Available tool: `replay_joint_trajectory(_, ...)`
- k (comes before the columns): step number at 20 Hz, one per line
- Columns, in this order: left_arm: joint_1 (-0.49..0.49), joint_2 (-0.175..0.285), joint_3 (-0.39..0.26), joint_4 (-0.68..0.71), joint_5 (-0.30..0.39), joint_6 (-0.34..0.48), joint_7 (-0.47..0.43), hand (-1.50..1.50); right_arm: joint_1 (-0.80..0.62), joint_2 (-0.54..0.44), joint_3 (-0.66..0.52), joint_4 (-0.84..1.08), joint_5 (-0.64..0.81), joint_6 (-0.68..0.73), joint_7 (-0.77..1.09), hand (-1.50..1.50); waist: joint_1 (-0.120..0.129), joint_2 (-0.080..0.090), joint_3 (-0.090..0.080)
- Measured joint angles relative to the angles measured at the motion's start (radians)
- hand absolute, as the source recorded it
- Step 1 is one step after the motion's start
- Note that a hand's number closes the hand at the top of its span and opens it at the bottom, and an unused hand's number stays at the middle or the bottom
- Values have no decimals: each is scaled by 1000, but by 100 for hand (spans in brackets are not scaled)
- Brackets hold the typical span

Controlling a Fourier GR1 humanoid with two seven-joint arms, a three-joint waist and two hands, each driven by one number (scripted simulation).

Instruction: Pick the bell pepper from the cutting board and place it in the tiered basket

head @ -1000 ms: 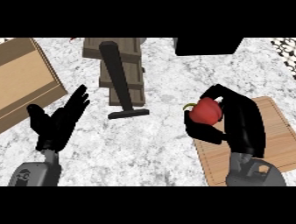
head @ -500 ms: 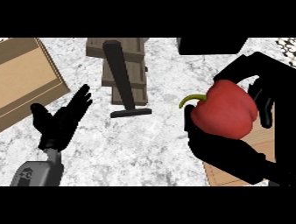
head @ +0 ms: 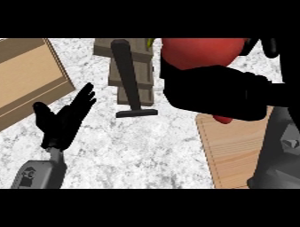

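The right hand point(head: 211, 95) fills the upper right of the head view as a broad black mass, its fingers curled round the bell pepper point(head: 199, 52); the hand covers the lower part of the pepper, so that the red body bulges out above the fingers and a small red sliver shows just under the hand's lower edge. Held this way, the pepper looks large and close in the view and lies above and a little to the left of the hand's palm. The cutting board point(head: 234, 150), pale wood with nothing showing on its visible part, lies below the right hand, beside the grey right forearm point(head: 283, 150) that crosses its right side. To the left of the right hand, just beside it, stands the wooden tiered basket with its black stand, the stand's crossbar end pointing down onto the speckled counter point(head: 146, 150). Well apart, at the lower left, the left hand point(head: 62, 124) rests open with its fingers straight and pointing up, holding nothing. Above and to the left of that hand lies a flat wooden panel point(head: 15, 80), set at an angle on the counter
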Motion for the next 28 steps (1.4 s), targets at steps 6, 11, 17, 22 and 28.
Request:
replay_joint_trajectory(6,-15,-14,-19,3,-14,4,1,0,-262,0,-145,278,-18,-4,21,150,18,11,2)
replay_joint_trajectory(11,-25,-13,-17,20,-11,-7,-11,0,-426,-2,-236,534,20,-45,6,150,28,21,3)
replay_joint_trajectory(17,-29,-19,-23,2,-12,-7,-4,0,-538,-1,-307,815,48,-182,-60,150,38,28,4)
replay_joint_trajectory(22,-46,-24,-24,13,-16,-5,-1,0,-575,1,-335,1016,49,-354,-95,150,44,33,4)
replay_joint_trajectory(28,-69,-31,-34,17,-20,-11,4,0,-574,5,-396,1149,-57,-613,-167,-150,68,41,4)
